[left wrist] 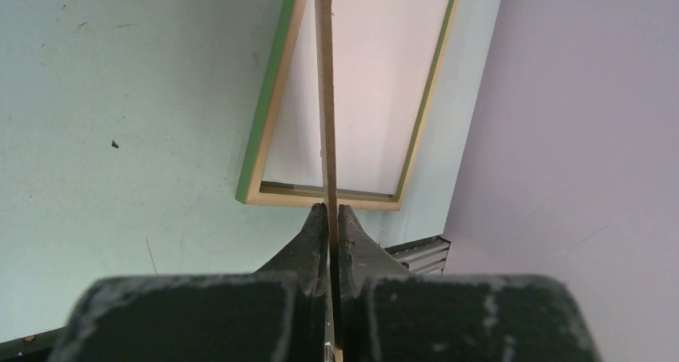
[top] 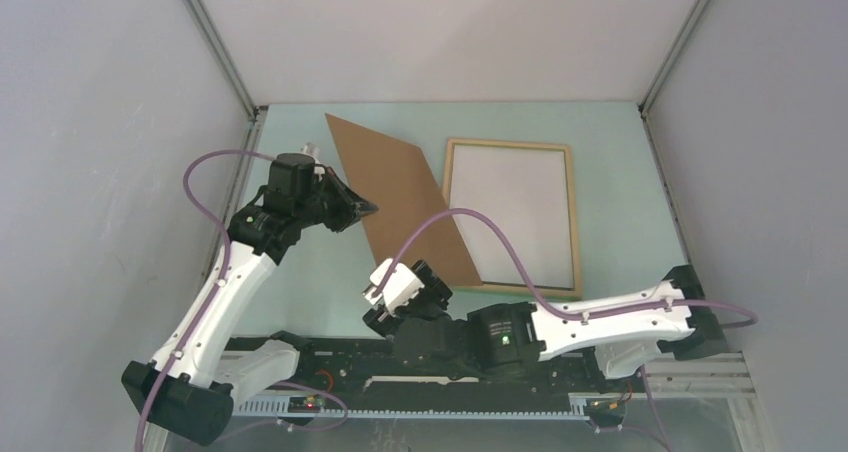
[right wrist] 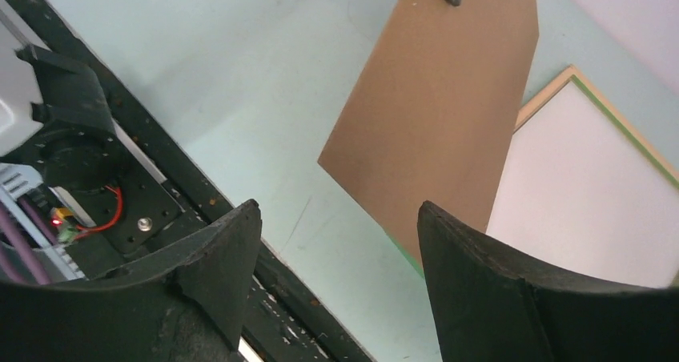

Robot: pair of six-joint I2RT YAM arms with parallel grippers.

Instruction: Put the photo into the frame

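Note:
The photo point(top: 405, 200) shows only its plain brown board back. It is tilted, with its right part overlapping the frame's left side. My left gripper point(top: 365, 209) is shut on its left edge; in the left wrist view the board point(left wrist: 323, 98) runs edge-on out of the closed gripper point(left wrist: 330, 211). The frame point(top: 573, 222) lies flat at the back right, light wood rim up, white panel inside; it also shows in the left wrist view point(left wrist: 276, 98). My right gripper point(right wrist: 336, 218) is open and empty, raised near the front edge, with the photo point(right wrist: 448, 114) and frame point(right wrist: 620, 114) beyond it.
Pale green table point(top: 300, 282) inside grey walls. A black rail with cable tray point(top: 450, 387) runs along the near edge. The right arm point(top: 600, 322) stretches across the front. Purple cables loop over both arms.

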